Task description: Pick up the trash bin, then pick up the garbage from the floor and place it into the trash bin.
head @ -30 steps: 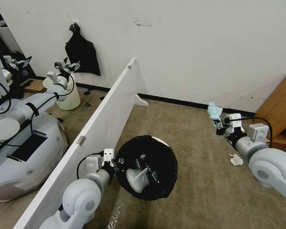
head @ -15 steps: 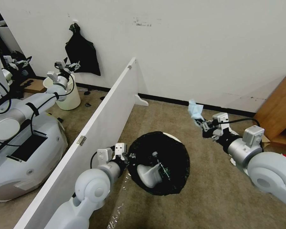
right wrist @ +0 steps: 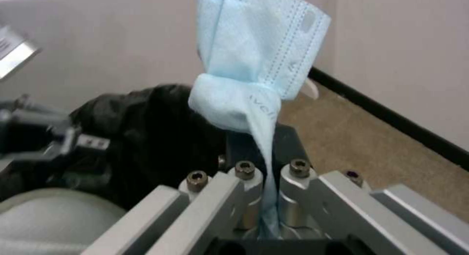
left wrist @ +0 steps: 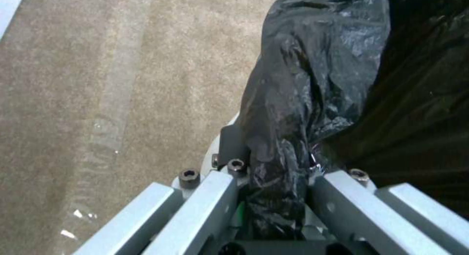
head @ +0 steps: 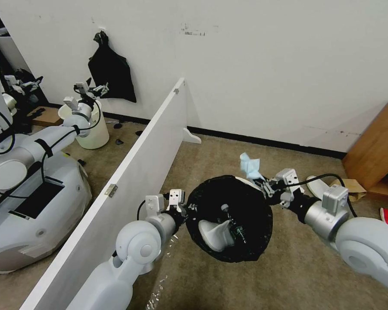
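The trash bin (head: 233, 224), white with a black bag folded over its rim, hangs off the floor between the two arms, tipped so its mouth faces up toward the head camera; a clear bottle (head: 233, 221) and a white piece lie inside. The left end effector (head: 186, 209) is clamped on the bagged rim (left wrist: 288, 137), with plastic bunched between its closed jaws, the left arm bent and reaching forward along the white partition (head: 129, 172). The step in hand looks like the drop-off: the right end effector (head: 263, 186) pinches a crumpled light-blue mask (right wrist: 254, 71) just above the bin's far rim, its arm reaching in from the right. The next move likely calls for carrying the mask fully over the opening before the jaws let go, since it sits at the edge. More litter lies on the carpet (head: 289, 267) near the wooden cabinet (head: 375, 150).
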Motion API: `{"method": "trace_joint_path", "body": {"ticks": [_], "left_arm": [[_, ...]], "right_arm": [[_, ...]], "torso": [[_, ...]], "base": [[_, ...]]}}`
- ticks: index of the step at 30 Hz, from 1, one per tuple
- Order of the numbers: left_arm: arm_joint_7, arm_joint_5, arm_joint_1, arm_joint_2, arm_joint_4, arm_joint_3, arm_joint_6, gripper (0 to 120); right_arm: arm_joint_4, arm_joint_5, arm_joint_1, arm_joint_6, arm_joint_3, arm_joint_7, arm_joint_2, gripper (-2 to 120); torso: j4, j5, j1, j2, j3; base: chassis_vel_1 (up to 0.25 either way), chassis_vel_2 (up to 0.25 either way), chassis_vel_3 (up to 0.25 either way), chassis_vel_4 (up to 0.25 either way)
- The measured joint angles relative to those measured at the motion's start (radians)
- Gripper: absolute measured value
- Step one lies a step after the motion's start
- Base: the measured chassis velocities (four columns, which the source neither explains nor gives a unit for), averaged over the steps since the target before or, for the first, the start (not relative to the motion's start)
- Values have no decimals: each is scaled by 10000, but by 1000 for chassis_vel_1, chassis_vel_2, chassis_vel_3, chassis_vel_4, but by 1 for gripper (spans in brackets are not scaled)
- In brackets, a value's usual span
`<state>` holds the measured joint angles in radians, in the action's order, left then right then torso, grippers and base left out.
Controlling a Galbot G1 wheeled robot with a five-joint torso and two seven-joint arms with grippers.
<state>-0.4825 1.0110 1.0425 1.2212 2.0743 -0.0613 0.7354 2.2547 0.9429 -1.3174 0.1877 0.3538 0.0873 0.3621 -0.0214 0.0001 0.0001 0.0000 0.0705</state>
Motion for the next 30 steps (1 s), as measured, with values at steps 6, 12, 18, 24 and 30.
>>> {"method": "trace_joint_path", "body": {"ticks": [6, 12, 18, 24, 30], "left_arm": [[-10, 20, -166, 191, -71, 93, 0, 2], [-15, 34, -209, 261, -82, 85, 0, 2], [-15, 34, -206, 272, -81, 58, 0, 2], [-21, 47, -164, 274, -45, 52, 0, 2], [-24, 35, -33, 260, 29, 52, 0, 2]], "right_arm": [[-24, -250, -179, 30, -141, -310, -67, 0], [-113, -581, -289, 51, -313, -575, -109, 0], [-209, -802, -355, 71, -398, -649, -38, 0], [-319, -952, -399, 104, -446, -652, 97, 2], [-472, -1073, -411, 122, -587, -572, 286, 23]], "torso": [[-1, 0, 0, 0, 0], [0, 0, 0, 0, 0], [-1, 0, 0, 0, 0], [-1, 0, 0, 0, 0], [-1, -1, 0, 0, 0]], "base": [[0, 0, 0, 0], [0, 0, 0, 0], [0, 0, 0, 0], [0, 0, 0, 0], [0, 0, 0, 0]]}}
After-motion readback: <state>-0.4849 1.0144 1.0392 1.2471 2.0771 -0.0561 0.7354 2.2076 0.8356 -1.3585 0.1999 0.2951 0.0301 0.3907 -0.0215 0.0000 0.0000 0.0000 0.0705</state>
